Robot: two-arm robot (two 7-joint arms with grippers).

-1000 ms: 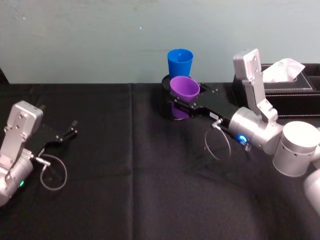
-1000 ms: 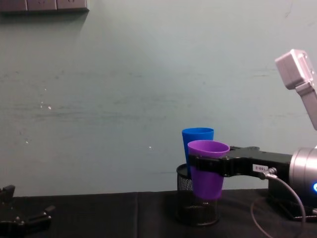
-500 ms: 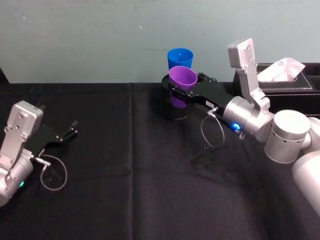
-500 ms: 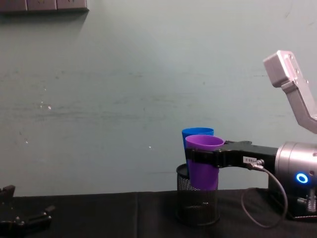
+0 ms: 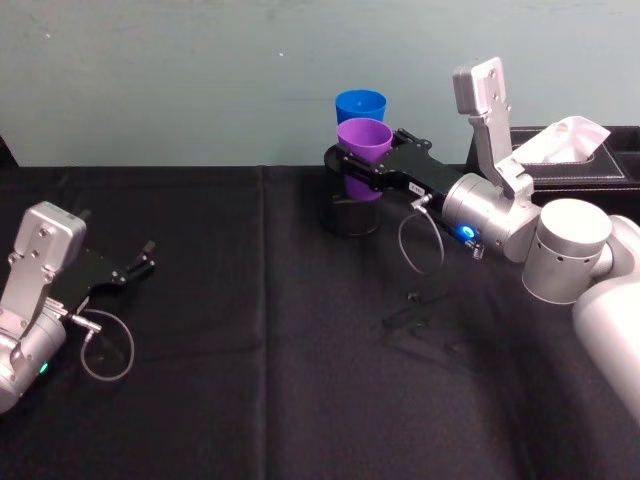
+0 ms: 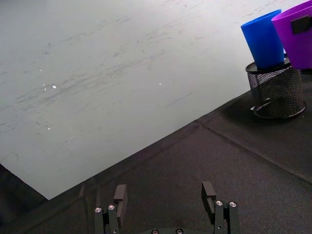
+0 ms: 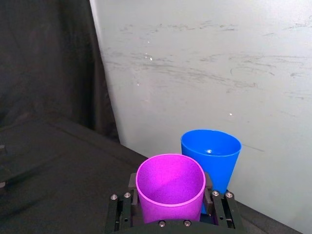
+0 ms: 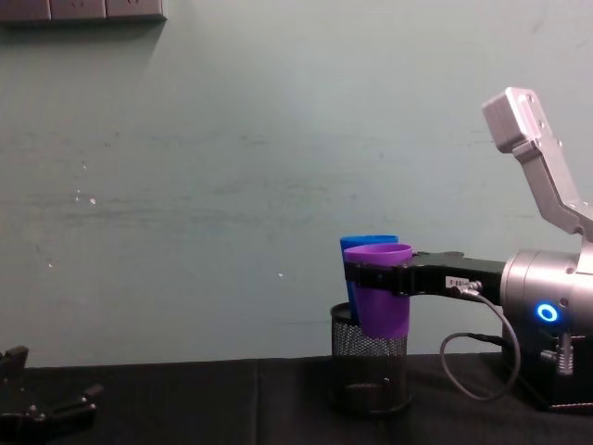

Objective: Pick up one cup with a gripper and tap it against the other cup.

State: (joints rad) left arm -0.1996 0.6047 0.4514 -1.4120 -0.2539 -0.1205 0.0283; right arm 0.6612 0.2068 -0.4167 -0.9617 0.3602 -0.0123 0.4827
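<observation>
Teal wall (image 5: pixel 150 70) behind, black-clothed table (image 5: pixel 250 350) in front. Purple cup (image 5: pixel 364 138) was off the table and upright, up at the far edge, right of centre. Its base was about level with the rim of the mesh holder (image 5: pixel 350 215) under it.

Right gripper (image 5: pixel 368 158) was clamped on it, one finger each side just under the rim, mouth clear.

Blue cup (image 5: pixel 360 104) sat directly past it on the wall side, also upright, and looked to be standing in the holder.

Relation that mattered: blue lay on the far side of purple, a little off the line the gripper pointed along. Both cup axes were vertical and parallel, side wall facing side wall. Rims overlapped in the head and chest views, with blue's slightly higher. Couldn't tell whether the walls were touching or just shy of it.

My read: the tap needed only a short push toward the wall with the cup level. Risk was shoving the blue cup or rocking the holder if the push ran long.

Right arm was nearer by far. Left gripper (image 5: pixel 140 265) was parked above the table at the near left, fingers apart, holding nothing, well apart from both cups. Tissue box (image 5: pixel 575 150) sat right of the arm, out of the way.
</observation>
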